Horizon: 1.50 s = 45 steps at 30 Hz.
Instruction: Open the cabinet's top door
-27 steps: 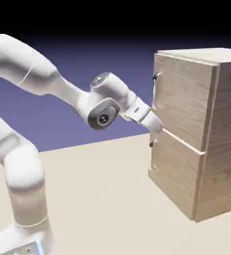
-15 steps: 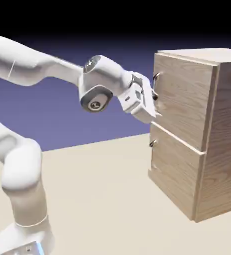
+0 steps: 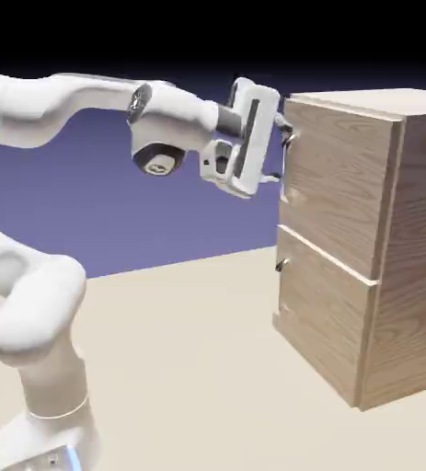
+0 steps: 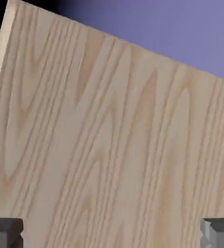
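Hovering w/ fingers wide, pincer [image 3: 281,147] faces top door [image 3: 336,184], no writing visible.

No readable text, label, brand mark, number or sign anywhere I look. The cabinet [image 3: 363,239] in front of me shows only bare wood grain on its front and side; through my hand camera the top door [image 4: 109,145] is plain grain too. My own arm's white shells carry no lettering that I can make out.
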### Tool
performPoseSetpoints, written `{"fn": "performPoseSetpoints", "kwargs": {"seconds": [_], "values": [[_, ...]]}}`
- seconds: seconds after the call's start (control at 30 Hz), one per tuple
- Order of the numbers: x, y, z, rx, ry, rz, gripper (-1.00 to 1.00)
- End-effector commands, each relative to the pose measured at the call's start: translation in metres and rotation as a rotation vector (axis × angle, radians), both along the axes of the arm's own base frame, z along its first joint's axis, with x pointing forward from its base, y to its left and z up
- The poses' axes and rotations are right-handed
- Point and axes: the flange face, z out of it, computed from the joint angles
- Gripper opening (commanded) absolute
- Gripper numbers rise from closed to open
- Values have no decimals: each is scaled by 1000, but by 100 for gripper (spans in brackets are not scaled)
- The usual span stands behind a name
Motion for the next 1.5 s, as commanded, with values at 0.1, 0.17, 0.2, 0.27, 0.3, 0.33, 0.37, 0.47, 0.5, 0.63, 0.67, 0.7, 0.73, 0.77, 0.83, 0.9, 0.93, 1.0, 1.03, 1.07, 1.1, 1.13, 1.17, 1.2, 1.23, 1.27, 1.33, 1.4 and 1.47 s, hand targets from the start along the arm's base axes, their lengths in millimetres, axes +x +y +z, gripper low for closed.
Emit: {"fn": "performPoseSetpoints", "kwargs": {"seconds": [0.1,0.17,0.2,0.27,0.3,0.33,0.37,0.47,0.5,0.63,0.67,0.7,0.73,0.77,0.83,0.9,0.93,1.0,1.03,1.07,1.1,1.13,1.17,1.2,1.23,1.27,1.33,1.4,1.47], "values": [[-3,14,4,179,-61,-56,0],[-4,22,4,268,-90,-80,0],[-5,26,4,313,-104,-91,0],[-5,34,3,403,-131,-111,0],[-5,38,2,447,-144,-120,0],[-4,42,1,492,-156,-128,0],[-4,47,-1,537,-169,-136,0],[-2,60,-7,671,-202,-158,0],[0,65,-10,715,-212,-165,0],[6,83,-23,894,-248,-188,0],[8,88,-27,938,-256,-193,0],[10,93,-31,983,-263,-198,0],[12,97,-36,1028,-270,-203,0],[14,102,-41,1072,-276,-208,0],[19,110,-51,1162,-287,-218,0],[25,119,-62,1251,-297,-227,0],[28,123,-69,1296,-301,-232,0],[34,131,-82,1385,-308,-243,0],[38,135,-89,1430,-311,-248,0],[41,138,-96,1475,-313,-254,0],[44,142,-103,1520,-315,-260,0],[48,145,-111,1565,-318,-266,0],[52,148,-119,1610,-319,-273,0],[54,151,-124,1640,-320,-278,0],[54,151,-124,1640,-320,-278,0],[66,151,-124,1639,-321,-277,0],[87,150,-124,1639,-321,-277,0],[104,148,-124,1640,-320,-278,0],[104,148,-124,1640,-320,-278,-100]]}}
